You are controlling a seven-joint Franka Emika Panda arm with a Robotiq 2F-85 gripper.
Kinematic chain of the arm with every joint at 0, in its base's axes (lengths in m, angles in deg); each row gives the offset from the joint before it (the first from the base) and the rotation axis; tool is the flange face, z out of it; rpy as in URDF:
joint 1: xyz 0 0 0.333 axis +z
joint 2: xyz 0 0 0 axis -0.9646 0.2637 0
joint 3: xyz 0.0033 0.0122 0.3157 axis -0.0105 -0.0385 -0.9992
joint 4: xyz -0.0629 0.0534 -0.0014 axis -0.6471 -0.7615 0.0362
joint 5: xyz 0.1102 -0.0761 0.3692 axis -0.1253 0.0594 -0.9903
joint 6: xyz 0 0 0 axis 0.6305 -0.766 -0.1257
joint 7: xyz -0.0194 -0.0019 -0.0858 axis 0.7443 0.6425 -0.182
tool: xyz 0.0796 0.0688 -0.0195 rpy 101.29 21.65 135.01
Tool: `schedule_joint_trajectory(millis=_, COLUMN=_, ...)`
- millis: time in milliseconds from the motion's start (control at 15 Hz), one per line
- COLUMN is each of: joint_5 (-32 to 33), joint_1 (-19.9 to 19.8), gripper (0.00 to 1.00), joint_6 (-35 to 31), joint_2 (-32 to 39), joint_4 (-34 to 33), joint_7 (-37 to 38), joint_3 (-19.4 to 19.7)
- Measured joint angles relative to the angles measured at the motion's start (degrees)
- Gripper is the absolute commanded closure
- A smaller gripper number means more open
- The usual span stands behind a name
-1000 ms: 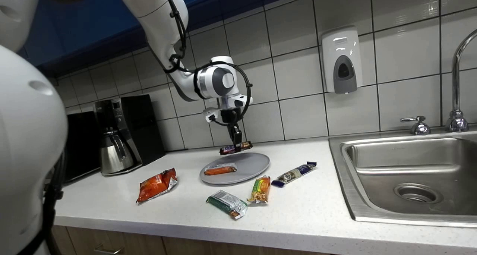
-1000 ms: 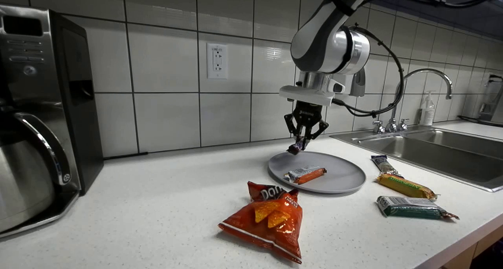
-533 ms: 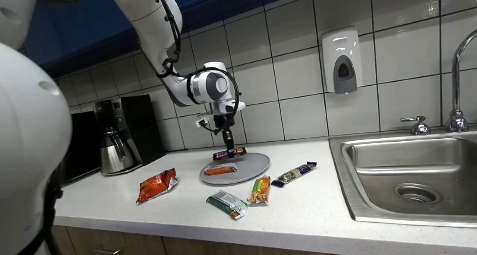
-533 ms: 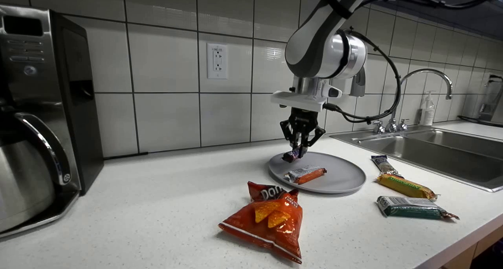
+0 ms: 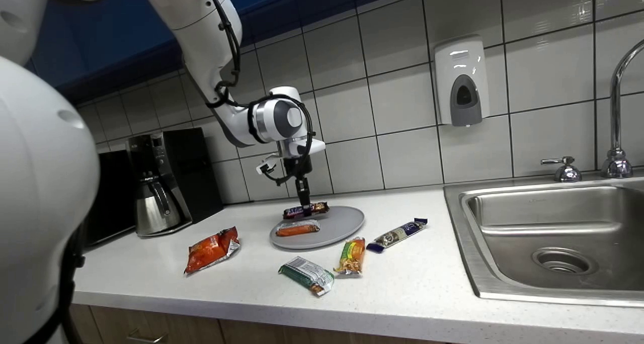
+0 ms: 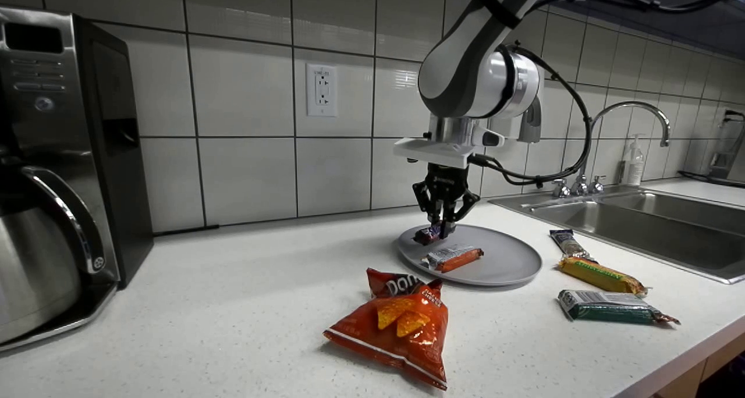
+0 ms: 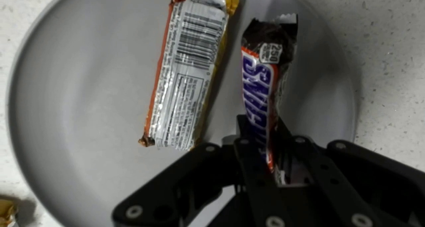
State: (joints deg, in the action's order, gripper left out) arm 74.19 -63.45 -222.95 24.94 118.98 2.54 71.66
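My gripper (image 7: 262,129) is shut on a dark Snickers bar (image 7: 258,84), whose near end runs back between the fingers. The bar hangs low over the grey plate (image 7: 83,87), on its right side in the wrist view. In both exterior views the gripper (image 6: 440,229) points downward with the Snickers bar (image 5: 293,212) near the plate's (image 5: 347,228) far side. Whether the bar touches the plate I cannot tell. Beside it on the plate lies an orange-edged wrapped bar (image 7: 186,77), label and barcode up, apart from the held one.
A red Doritos bag (image 6: 401,328) lies in front of the plate. Green (image 6: 611,306), yellow (image 6: 602,274) and blue-ended (image 5: 397,235) wrapped bars lie toward the sink (image 5: 553,223). A coffee maker (image 5: 166,178) stands at the other end, and a tiled wall rises behind.
The gripper has come down, and leftward in the first exterior view, carrying the Snickers bar lower over the plate. The grip is the same, and the other packages have not moved.
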Motion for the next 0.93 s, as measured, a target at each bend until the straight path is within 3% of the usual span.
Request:
schedule_joint_trajectory(millis=467, joint_5=0.7, joint_1=0.1, gripper=0.04, joint_6=1.0, joint_2=-0.7, joint_4=0.5, joint_7=0.7, joint_3=-0.2)
schedule_joint_trajectory(millis=933, joint_5=1.5, joint_1=-0.5, gripper=0.00, joint_6=1.1, joint_2=-5.1, joint_4=4.2, joint_7=-0.6, joint_3=-0.2)
